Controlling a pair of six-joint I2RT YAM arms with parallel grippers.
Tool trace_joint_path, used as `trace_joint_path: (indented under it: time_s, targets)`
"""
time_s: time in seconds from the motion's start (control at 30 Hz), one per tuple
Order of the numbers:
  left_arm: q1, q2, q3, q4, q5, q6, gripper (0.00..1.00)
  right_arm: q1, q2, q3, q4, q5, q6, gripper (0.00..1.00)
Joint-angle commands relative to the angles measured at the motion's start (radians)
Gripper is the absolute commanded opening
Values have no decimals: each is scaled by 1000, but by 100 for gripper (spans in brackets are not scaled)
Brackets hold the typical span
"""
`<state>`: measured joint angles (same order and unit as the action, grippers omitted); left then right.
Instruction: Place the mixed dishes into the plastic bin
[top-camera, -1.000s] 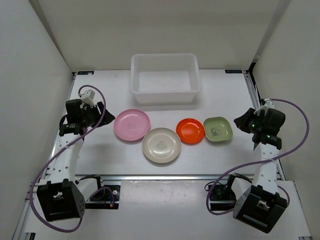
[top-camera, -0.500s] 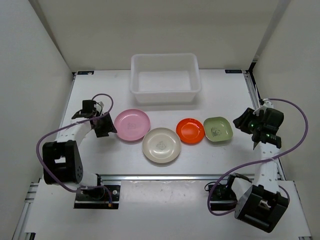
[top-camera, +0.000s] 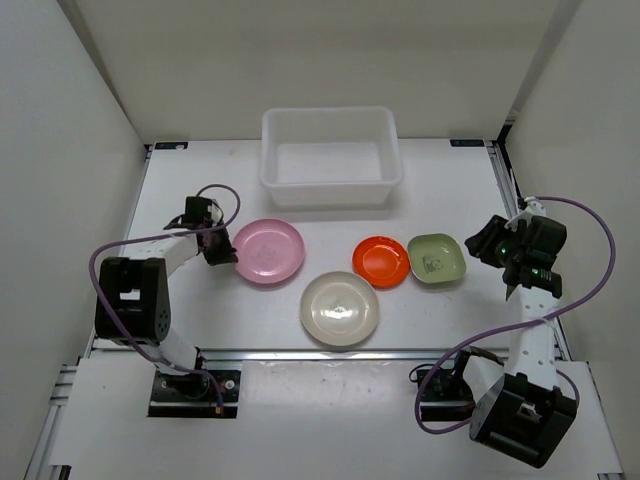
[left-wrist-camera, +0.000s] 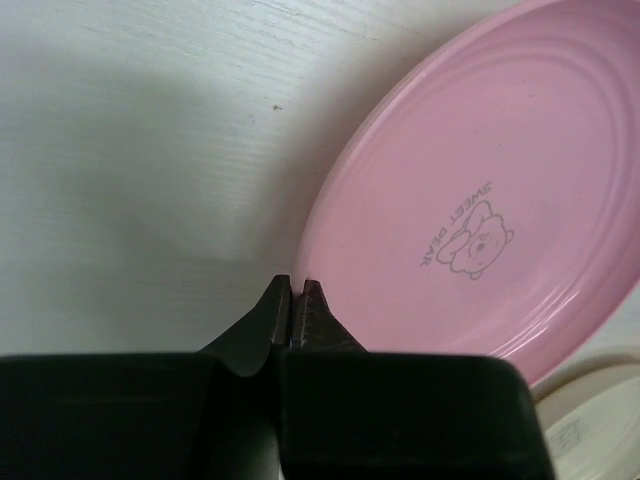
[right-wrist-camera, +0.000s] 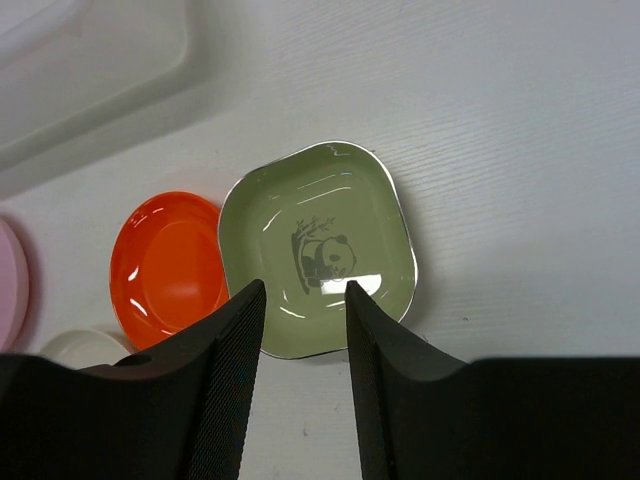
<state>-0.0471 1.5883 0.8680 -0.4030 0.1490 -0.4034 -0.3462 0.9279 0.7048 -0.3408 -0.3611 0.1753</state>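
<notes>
White arms (top-camera: 530, 340) with black joints, purple cables (top-camera: 610, 255), black left gripper (left-wrist-camera: 292, 290) and right gripper (right-wrist-camera: 304, 287).

Pink plate (left-wrist-camera: 480, 150): pale pink, grey bear print with lettering.
Cream plate (top-camera: 340, 308): cream, faint central motif.
Orange-red plate (top-camera: 380, 261): glossy, plain.
Green dish (right-wrist-camera: 316, 248): pale green, dark panda print.
Bin (top-camera: 330, 195): translucent white.

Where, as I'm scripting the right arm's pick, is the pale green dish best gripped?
Pinch the pale green dish by its raised right rim, one finger inside, one outside, coming from the right. It lies flat and shallow, and the orange-red plate crowds its left side.
</notes>
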Motion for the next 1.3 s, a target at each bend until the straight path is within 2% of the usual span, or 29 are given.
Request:
trace_joint_path:
  time_s: [0.0, 0.1, 0.17, 0.27, 0.37, 0.53, 0.7, 1.03, 1.27]
  targets:
    - [6, -86, -17, 26, -75, -23, 0, 4, -20, 10, 17, 11, -11, 43]
    - [29, -288, 29, -20, -147, -64, 0, 9, -12, 13, 17, 5, -7, 43]
    - [85, -356, 98, -39, -147, -90, 0, 13, -8, 22, 13, -9, 1, 44]
    - [154, -401, 155, -8, -53, -138, 0, 16, -12, 28, 19, -21, 18, 44]
    - [138, -395, 172, 149, 64, -216, 0, 26, -15, 41, 20, -19, 23, 42]
    - [12, -298, 189, 389, 142, -330, 0, 39, -23, 50, 20, -33, 39, 41]
    - [-79, -164, 256, 584, 127, -364, 0, 36, -38, 32, 28, -47, 67, 40]
    - [-141, 105, 384, 710, -14, -388, 0, 32, -40, 18, 66, -82, 107, 39]
    - [-198, 242, 434, 750, -146, -322, 0, 32, -50, 2, 82, -88, 113, 38]
